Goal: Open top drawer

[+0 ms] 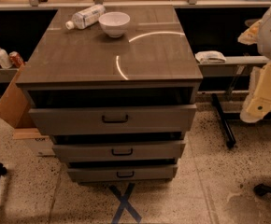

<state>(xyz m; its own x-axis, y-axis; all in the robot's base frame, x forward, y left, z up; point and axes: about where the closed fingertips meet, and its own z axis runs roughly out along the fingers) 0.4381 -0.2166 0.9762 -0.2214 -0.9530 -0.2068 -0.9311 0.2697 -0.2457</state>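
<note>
The grey-brown cabinet (pixel 112 55) stands in the middle of the camera view. Its top drawer (pixel 70 120) is the widest one, with a small black bar handle (pixel 115 119) at its centre. The drawer front stands out from the cabinet body, with a dark gap above it under the cabinet top. My arm, white and cream, is at the right edge, and my gripper (pixel 265 96) hangs there, well to the right of the drawer and apart from it. Nothing touches the handle.
Two narrower drawers (pixel 119 150) (pixel 121 173) sit below, also standing out a little. A white bowl (pixel 114 23) and a lying plastic bottle (pixel 85 17) are on the cabinet top. A cardboard box (pixel 11 101) leans at the left, black legs (pixel 223 120) stand at the right, and a blue tape X (pixel 125 203) marks the floor.
</note>
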